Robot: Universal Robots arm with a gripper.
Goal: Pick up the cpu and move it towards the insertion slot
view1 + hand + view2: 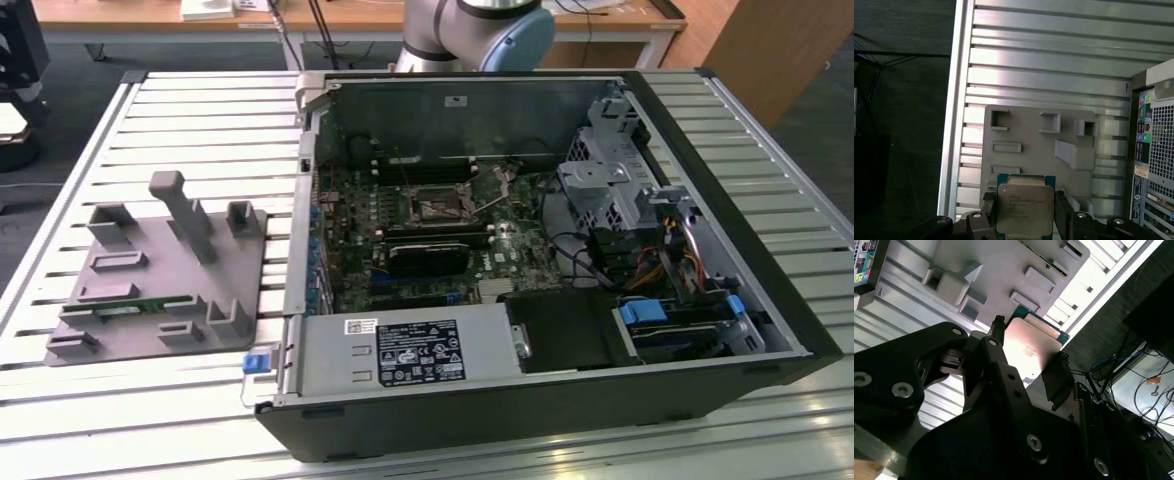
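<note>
Hand: the gripper [1025, 204] is partly closed, pinching the cpu [1024, 214] by two edges.
Cpu: up over the grey tray [1024, 131].
Slot: the insertion slot [438, 207] is well apart from the tray, inside the computer case [534, 420].
Do it well: keep the chip flat and the grip steady.

The cpu [1025, 202], a flat square chip with a silver-grey face on green backing, sat pinched by two opposite edges in the gripper [1025, 216], over the tray [1029, 130]. The slot [437, 208], silver-framed with a dark centre, lay flat on the motherboard [521, 250].
</note>
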